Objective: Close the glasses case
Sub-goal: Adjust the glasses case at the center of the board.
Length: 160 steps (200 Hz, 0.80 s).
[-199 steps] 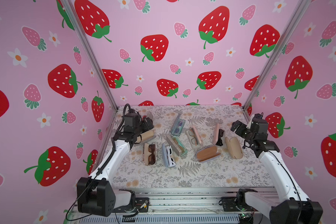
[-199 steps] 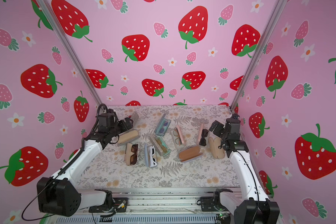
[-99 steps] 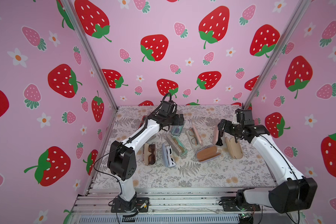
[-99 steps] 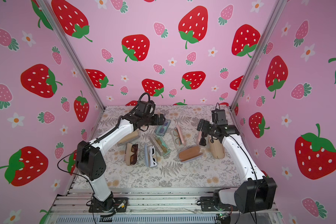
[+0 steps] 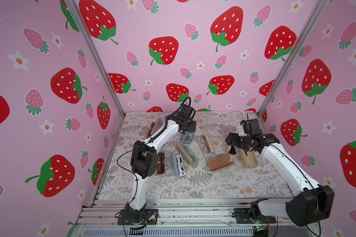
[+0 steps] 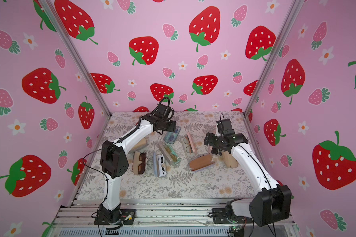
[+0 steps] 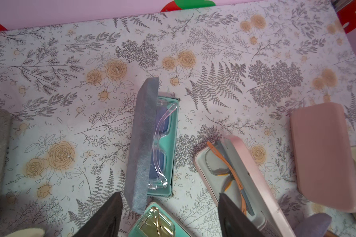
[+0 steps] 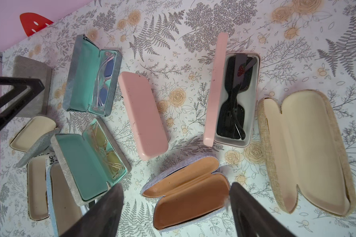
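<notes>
The scene is lit brightly and evenly; soft shadows are thrown on the worktop (image 5: 193,184). Pincer fingers (image 8: 103,213) are blurred in the wrist views.

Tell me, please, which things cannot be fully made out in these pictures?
- Beige case, top view: mostly behind the left arm.
- Brown sunglasses, top view: one side covered by the left arm's elbow.
- Yellow-lensed glasses, left wrist view: cut off by the picture's edge.
- Tan case, top view: far end under the right arm.

On the table (image 5: 193,184), rear case (image 5: 186,137) left of a neighbouring case (image 5: 210,143) (glasses (image 7: 162,143) in each), third case (image 5: 221,162) before them.
</notes>
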Available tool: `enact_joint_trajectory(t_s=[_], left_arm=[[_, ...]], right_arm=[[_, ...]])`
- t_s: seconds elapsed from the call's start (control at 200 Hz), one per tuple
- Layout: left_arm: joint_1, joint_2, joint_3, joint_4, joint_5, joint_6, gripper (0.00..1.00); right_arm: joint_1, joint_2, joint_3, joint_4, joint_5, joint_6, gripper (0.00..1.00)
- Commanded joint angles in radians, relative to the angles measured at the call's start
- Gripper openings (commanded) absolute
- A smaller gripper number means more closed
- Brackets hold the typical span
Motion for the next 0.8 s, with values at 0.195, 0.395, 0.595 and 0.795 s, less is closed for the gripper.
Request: enact_joint_trajectory(t_s=[0.195, 0.395, 0.595, 0.795], left_arm=[[0.035, 0.16, 0.181, -0.137, -0.036, 0.027, 0.68], [0.055, 0.247, 0.271, -0.181, -0.015, 0.019, 0.62], [0.061, 0.281, 0.294, -0.189, -0.016, 0.015, 0.55], [0.065, 0.302, 0.3, -0.189, -0.01, 0.015, 0.45]], right_arm=[[0.014, -0.016, 0.004, -0.033, -0.028, -0.007, 0.84], [0.014, -0.004, 0.003, -0.029, -0.03, -0.011, 0.85], [0.016, 0.018, -0.001, -0.014, -0.038, -0.015, 0.85], [0.017, 0.035, 0.0, 0.003, -0.051, -0.015, 0.85]])
